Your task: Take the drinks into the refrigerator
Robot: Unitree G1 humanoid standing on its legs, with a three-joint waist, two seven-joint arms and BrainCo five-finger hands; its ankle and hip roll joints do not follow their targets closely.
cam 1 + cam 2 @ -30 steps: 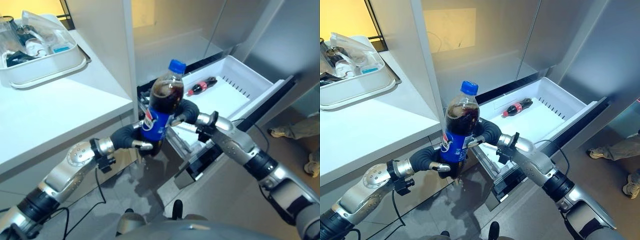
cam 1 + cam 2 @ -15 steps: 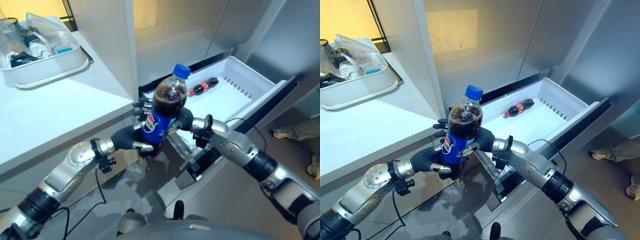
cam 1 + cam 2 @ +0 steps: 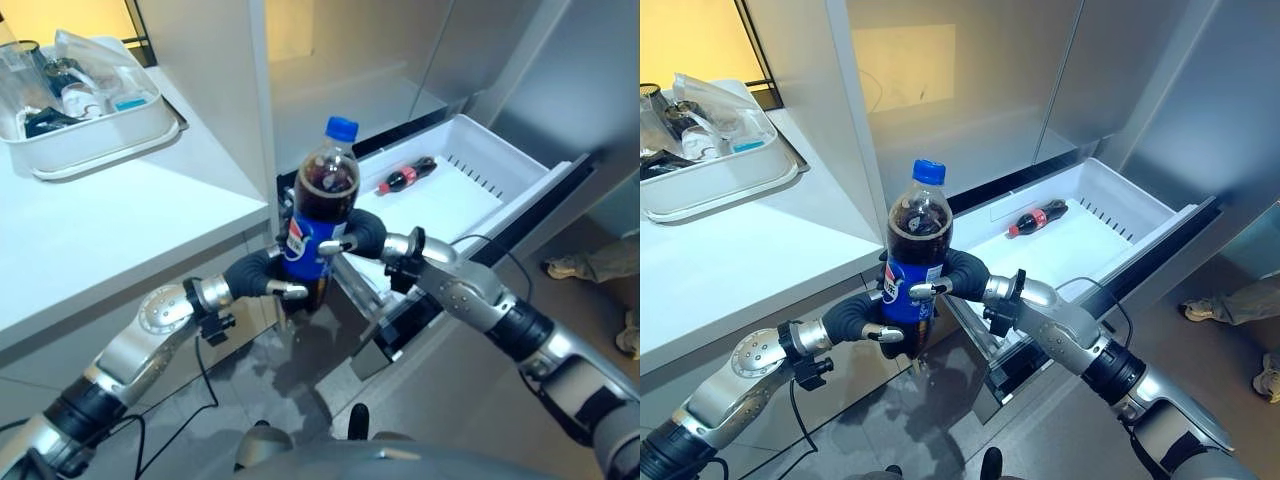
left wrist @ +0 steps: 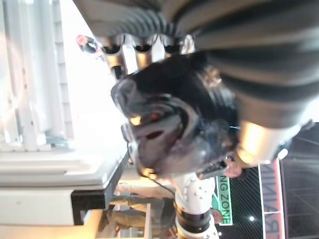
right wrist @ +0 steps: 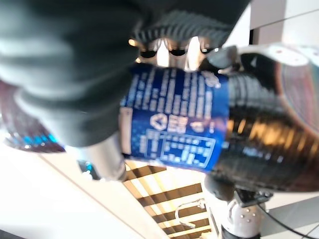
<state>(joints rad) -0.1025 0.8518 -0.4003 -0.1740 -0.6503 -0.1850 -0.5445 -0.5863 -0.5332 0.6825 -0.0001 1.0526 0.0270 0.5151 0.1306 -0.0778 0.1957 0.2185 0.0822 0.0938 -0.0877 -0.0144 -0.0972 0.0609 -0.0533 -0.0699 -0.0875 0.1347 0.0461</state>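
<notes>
A large cola bottle (image 3: pixel 318 220) with a blue cap and blue label stands upright in mid-air in front of the counter edge. My left hand (image 3: pixel 262 277) grips its lower part from the left, fingers curled round it. My right hand (image 3: pixel 355 233) wraps the label (image 5: pixel 172 119) from the right side, also curled on the bottle (image 3: pixel 915 250). In the left wrist view the bottle's dark base (image 4: pixel 167 119) shows. Behind the hands the white refrigerator drawer (image 3: pixel 505 165) is pulled out, with a small red-labelled cola bottle (image 3: pixel 404 173) lying in it.
A white counter (image 3: pixel 110 220) runs at the left with a white tray (image 3: pixel 85 135) of glasses and packets on it. The grey refrigerator door (image 3: pixel 580 70) stands at the right. A person's shoes (image 3: pixel 567 265) show on the floor at the far right.
The bottle has gone from tilted to upright and sits slightly left and higher. My right hand's fingers, spread behind it half a second ago, have closed round the label.
</notes>
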